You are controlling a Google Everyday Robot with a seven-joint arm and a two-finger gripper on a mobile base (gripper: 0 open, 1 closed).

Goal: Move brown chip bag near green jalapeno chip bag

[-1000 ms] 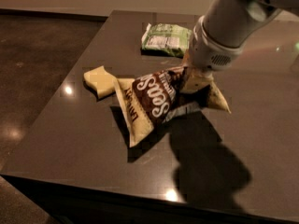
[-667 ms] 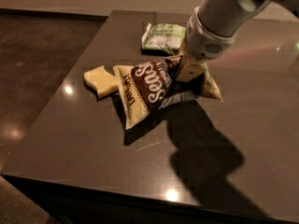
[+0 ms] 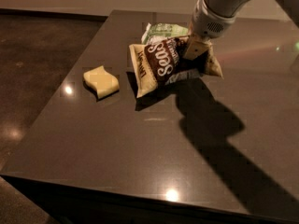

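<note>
Brown chip bag is held tilted over the dark table, beyond the yellow sponge and now apart from it, though a second ago they overlapped in view. The gripper has its fingers pinched on the bag's upper right part, and its arm is cut off by the top edge. Behind, the green jalapeno chip bag is half hidden by the brown one.

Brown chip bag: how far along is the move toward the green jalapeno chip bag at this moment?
Done: the gripper is shut on the brown chip bag, gripping its right part. In hand: the bag is tilted just in front of the green jalapeno chip bag, overlapping its near edge in this view, well apart from the yellow sponge. Left: set it down on the table and release.
</note>
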